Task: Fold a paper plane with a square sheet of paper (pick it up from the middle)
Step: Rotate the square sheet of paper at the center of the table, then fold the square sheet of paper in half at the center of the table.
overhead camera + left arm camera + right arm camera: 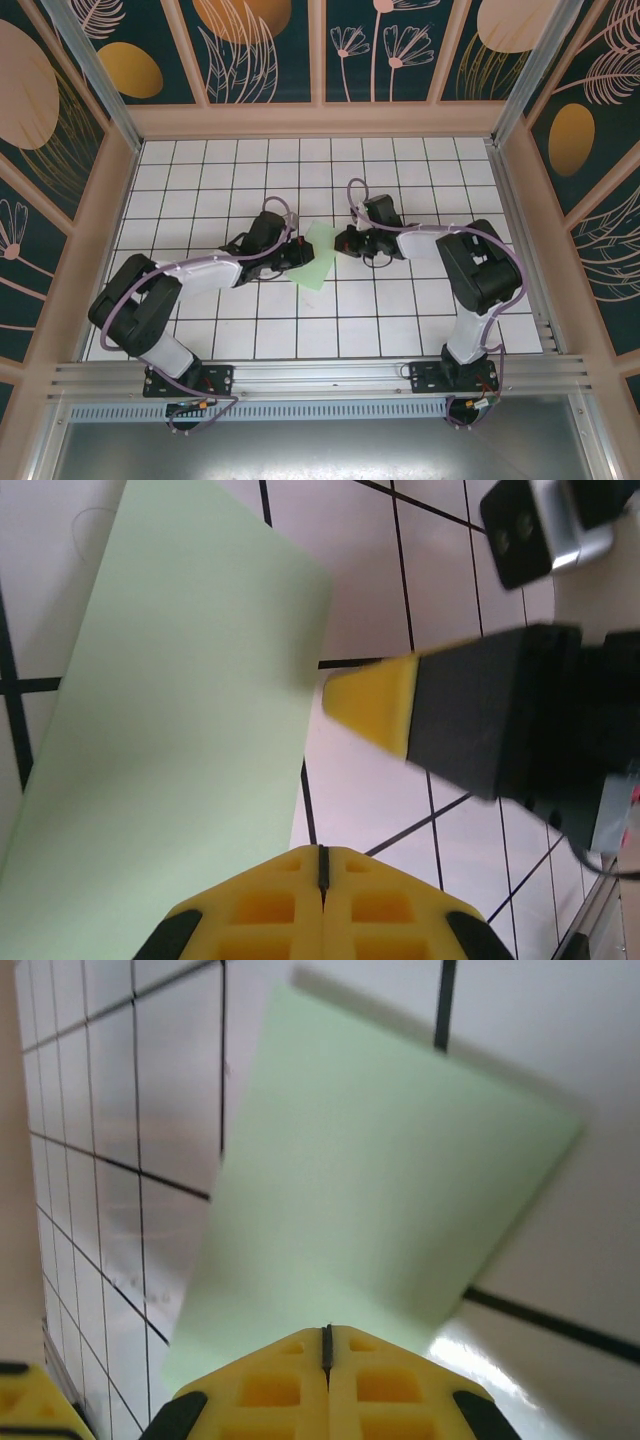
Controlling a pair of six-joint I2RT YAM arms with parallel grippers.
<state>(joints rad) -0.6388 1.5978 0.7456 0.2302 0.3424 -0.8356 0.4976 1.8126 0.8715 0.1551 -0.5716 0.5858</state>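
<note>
- Up top, we're looking down on the bench [200, 180] with its white grid of tiles. The square sheet of paper [319, 256] is sitting near the middle, skewed against the grid lines.
- The left arm [200, 275] is reaching in from the left and the right arm [425, 243] from the right. Their ends are meeting the sheet from opposite sides, the left one nearer us and the right one a little farther back.
- Over to the left wrist now: the left fingers [270, 910] are pressing flat together, with only a thin dark seam between them. The sheet [180, 740] is stretching away up and to the left from their tips. We cannot tell whether its edge is caught in that seam.
- In the same view the right fingers [372, 702] are poking in from the right, the blurred yellow tip just beside the sheet's right edge.
- On to the right wrist: the right fingers [385, 1390] are likewise closing tight together. The sheet [360, 1190] is spreading out ahead of them and throwing a soft shadow on the tiles past its far edge. Its near edge is running right up to the tips, but we cannot tell whether it is being gripped.
</note>
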